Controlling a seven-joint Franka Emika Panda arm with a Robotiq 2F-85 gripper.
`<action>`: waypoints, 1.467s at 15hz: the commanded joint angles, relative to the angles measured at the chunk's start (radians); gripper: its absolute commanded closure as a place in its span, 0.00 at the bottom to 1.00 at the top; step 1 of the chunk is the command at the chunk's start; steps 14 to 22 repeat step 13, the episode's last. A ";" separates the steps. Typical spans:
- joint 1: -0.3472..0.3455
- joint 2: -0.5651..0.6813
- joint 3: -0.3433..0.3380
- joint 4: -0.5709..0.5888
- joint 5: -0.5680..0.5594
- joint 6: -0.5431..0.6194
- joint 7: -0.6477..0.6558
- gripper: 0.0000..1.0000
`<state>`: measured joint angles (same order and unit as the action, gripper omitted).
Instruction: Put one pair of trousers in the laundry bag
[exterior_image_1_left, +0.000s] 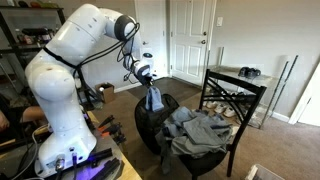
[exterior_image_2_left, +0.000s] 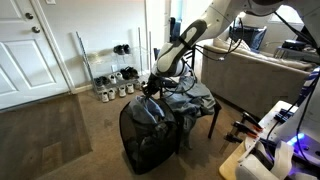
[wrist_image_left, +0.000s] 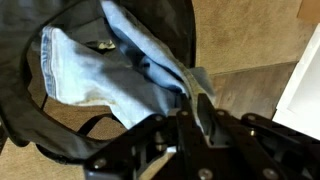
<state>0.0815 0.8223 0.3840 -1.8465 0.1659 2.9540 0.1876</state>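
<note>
Hand (wrist_image_left: 194, 108) apparently pinching blue trousers (wrist_image_left: 95, 70) over black laundry bag (exterior_image_2_left: 140, 150), clothes-piled chair (exterior_image_1_left: 238, 84) beside.

Brown carpet (exterior_image_2_left: 50, 135) fills the lower frame in both exterior views. A white panelled door (exterior_image_2_left: 30, 45) stands at upper left, with a low shoe rack (exterior_image_2_left: 115, 78) along the pale wall beside it. In an exterior view, a black chair (exterior_image_1_left: 233, 97) sits right of centre — a white panelled door (exterior_image_1_left: 185, 40) behind it, closed.

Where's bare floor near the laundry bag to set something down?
Bare carpet lies between the laundry bag and the white door. Crowded: the chair seat under piled clothes, and the bag's mouth, filled by jeans in the claw.
</note>
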 joint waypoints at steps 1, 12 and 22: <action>-0.013 0.003 -0.002 0.011 0.039 0.008 -0.043 0.52; -0.033 0.004 -0.028 -0.006 0.106 0.170 0.001 0.07; -0.031 0.004 -0.028 -0.004 0.105 0.170 0.001 0.02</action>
